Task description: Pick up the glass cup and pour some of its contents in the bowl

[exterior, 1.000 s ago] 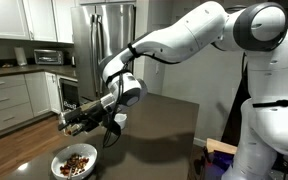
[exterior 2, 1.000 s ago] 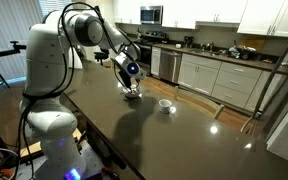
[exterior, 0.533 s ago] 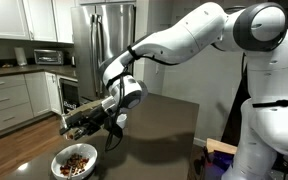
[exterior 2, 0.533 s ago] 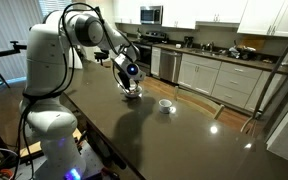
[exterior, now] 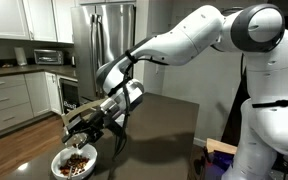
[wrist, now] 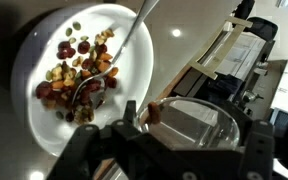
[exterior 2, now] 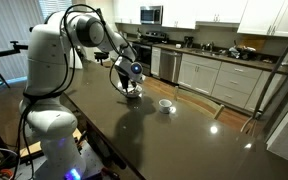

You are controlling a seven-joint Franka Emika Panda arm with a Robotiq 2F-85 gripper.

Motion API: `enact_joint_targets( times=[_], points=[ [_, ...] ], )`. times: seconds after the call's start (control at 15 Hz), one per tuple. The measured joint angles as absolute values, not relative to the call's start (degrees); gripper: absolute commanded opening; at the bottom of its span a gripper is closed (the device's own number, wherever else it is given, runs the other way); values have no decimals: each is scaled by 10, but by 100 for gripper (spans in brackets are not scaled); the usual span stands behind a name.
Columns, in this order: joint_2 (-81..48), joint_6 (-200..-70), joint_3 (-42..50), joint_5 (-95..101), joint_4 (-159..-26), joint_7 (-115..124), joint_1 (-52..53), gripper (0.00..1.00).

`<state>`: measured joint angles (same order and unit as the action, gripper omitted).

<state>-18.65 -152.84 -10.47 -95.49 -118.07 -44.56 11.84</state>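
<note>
My gripper [wrist: 191, 135] is shut on the glass cup [wrist: 199, 118], which is tipped on its side just above the bowl. In the wrist view one small brown bit [wrist: 152, 112] of the contents sits at the cup's rim, on the side facing the bowl; the rest of the glass looks clear. The wide white bowl [wrist: 29, 75] holds brown and red pieces, and a metal spoon [wrist: 114, 55] rests in it. In both exterior views the gripper [exterior: 81, 128] [exterior 2: 132, 84] hangs close over the bowl [exterior: 57, 166] [exterior 2: 132, 97].
A small opaque white cup [exterior 2: 165, 104] stands on the dark table [exterior 2: 174, 140] a short way from the bowl. Kitchen counters [exterior 2: 224, 70] and a steel fridge [exterior: 99, 40] stand beyond the table. The robot's white base [exterior 2: 74, 168] is at the table's side.
The wrist has rotated and dropped a little toward the bowl, which tips the glass cup further over. The bowl and the white cup have not moved.
</note>
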Motion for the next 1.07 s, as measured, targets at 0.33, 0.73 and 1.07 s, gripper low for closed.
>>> enact_joint_targets(
  times=[0.33,0.73,1.07],
  points=[
    [-186,-1494,-92,-891,-1180,-355,118,59],
    [-186,-1438,-75,-813,-1175,-243,113,59],
    [-186,-1403,-65,-780,-1164,-197,105,84]
  ],
)
